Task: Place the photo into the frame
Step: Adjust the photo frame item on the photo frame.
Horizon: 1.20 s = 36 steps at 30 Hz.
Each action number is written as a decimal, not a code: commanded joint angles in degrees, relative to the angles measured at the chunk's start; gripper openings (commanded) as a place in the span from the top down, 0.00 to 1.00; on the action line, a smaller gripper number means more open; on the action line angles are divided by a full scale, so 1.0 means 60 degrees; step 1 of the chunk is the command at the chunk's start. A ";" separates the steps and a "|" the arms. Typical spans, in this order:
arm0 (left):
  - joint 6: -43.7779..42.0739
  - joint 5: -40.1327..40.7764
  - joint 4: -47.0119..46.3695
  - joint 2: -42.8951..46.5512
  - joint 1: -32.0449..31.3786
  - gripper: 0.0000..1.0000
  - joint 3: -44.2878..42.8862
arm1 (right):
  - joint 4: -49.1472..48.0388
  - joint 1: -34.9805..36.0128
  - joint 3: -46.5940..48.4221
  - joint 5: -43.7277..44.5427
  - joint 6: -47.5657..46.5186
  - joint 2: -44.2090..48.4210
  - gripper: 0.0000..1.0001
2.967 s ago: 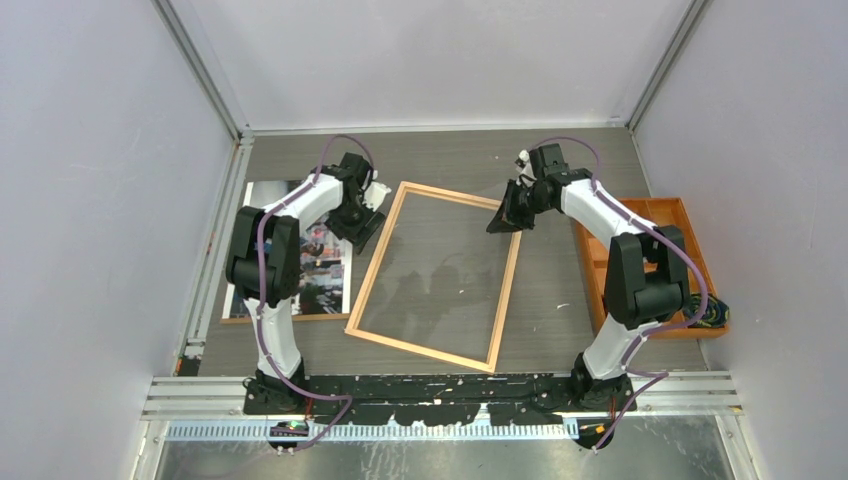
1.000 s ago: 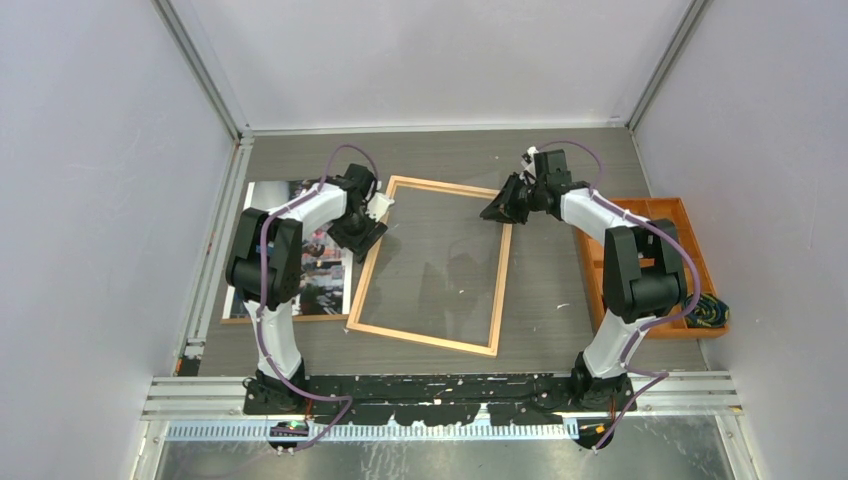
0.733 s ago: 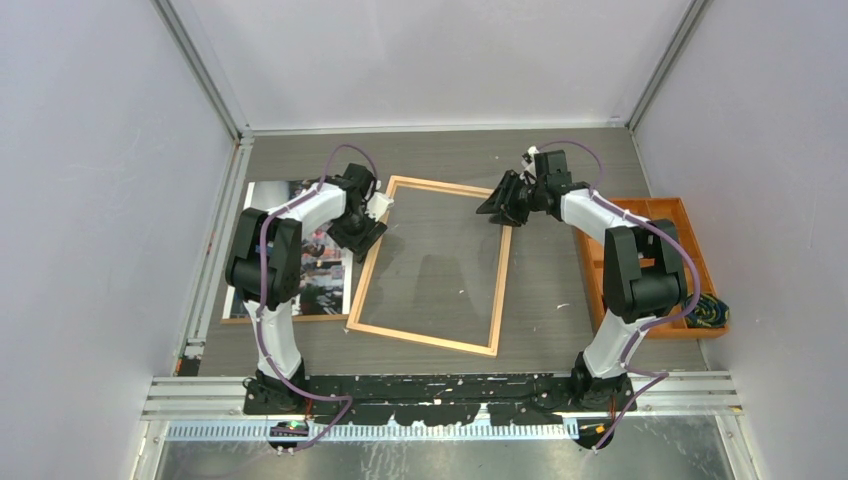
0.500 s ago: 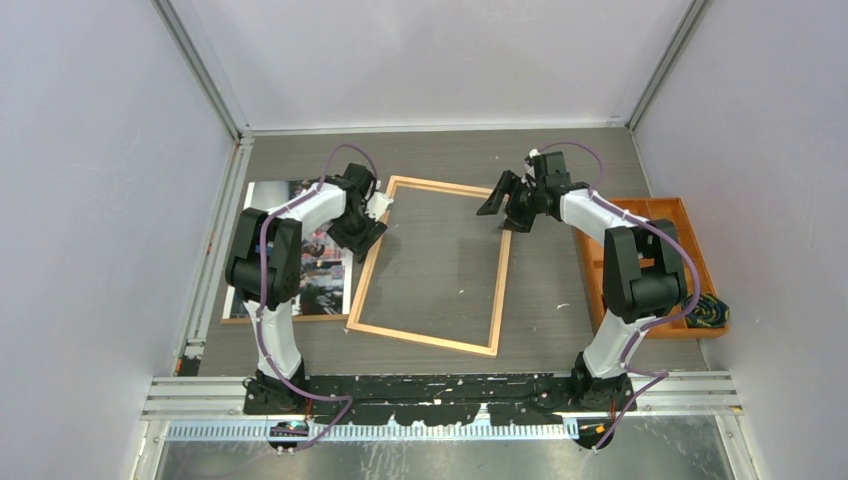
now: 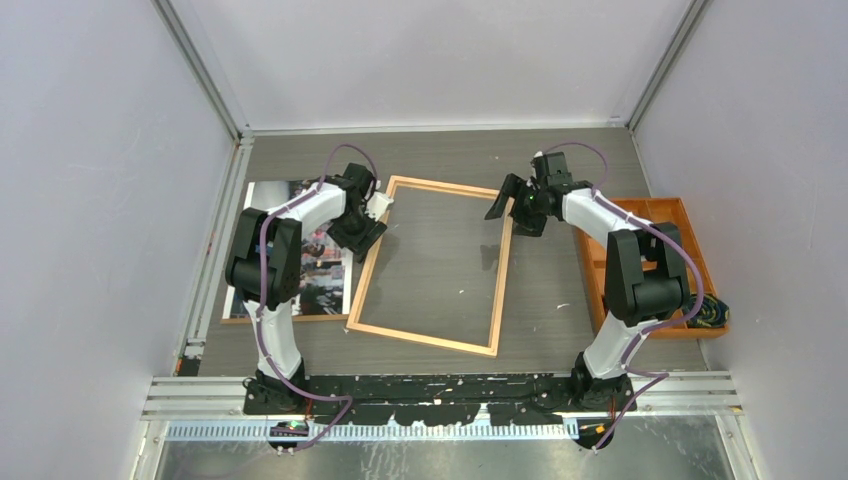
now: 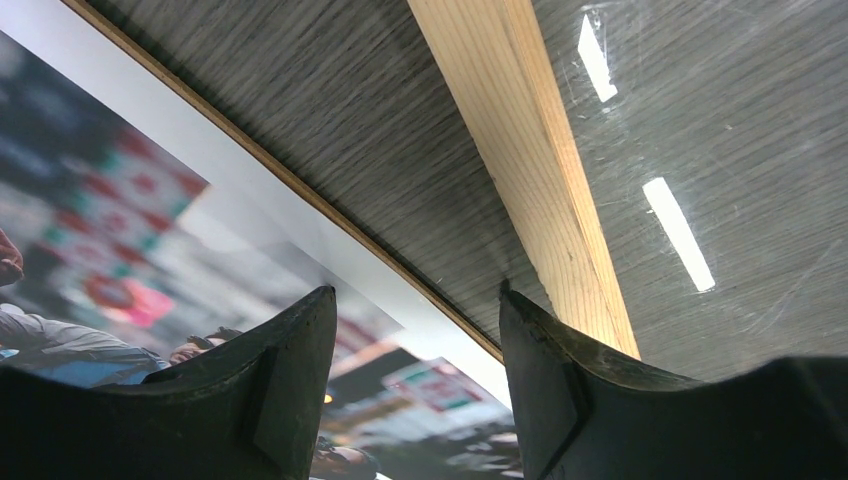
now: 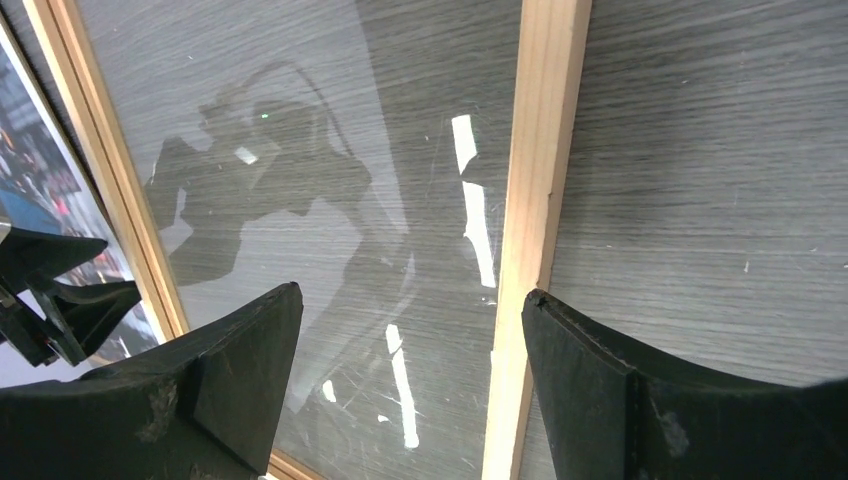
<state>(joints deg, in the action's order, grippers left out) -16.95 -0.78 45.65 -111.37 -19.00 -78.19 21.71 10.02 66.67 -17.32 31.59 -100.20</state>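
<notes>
Counting it off for you now: one frame (image 5: 420, 339), one photo (image 5: 325, 275), one orange tray (image 5: 672, 215). You have two arms in play, the left arm (image 5: 300, 210) and the right arm (image 5: 600, 212), and one table (image 5: 560, 290) under the lot.

Pale lavender walls (image 5: 90, 150), grey woodgrain table (image 5: 555, 295), aluminium rails (image 5: 700, 392)

The top camera looks down over the whole table (image 5: 560, 290), while both wrist cameras look closely down at the frame (image 7: 542, 150) near its far end.
</notes>
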 commanded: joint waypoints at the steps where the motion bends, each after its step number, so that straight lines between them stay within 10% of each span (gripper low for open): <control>1: 0.0052 -0.0504 0.0156 0.0165 0.0018 0.39 -0.0096 | 0.0153 -0.0011 0.0488 0.0418 -0.0158 0.0263 0.15; 36: 0.0035 0.0450 0.0009 0.0460 -0.1021 0.40 0.0002 | -0.0565 -0.1032 0.0685 -0.0408 0.1611 -0.1492 0.05</control>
<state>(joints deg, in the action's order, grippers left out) -15.90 0.51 45.78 -111.26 -23.33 -78.28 19.11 4.51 68.58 -20.45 40.21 -108.20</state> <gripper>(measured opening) 0.600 0.947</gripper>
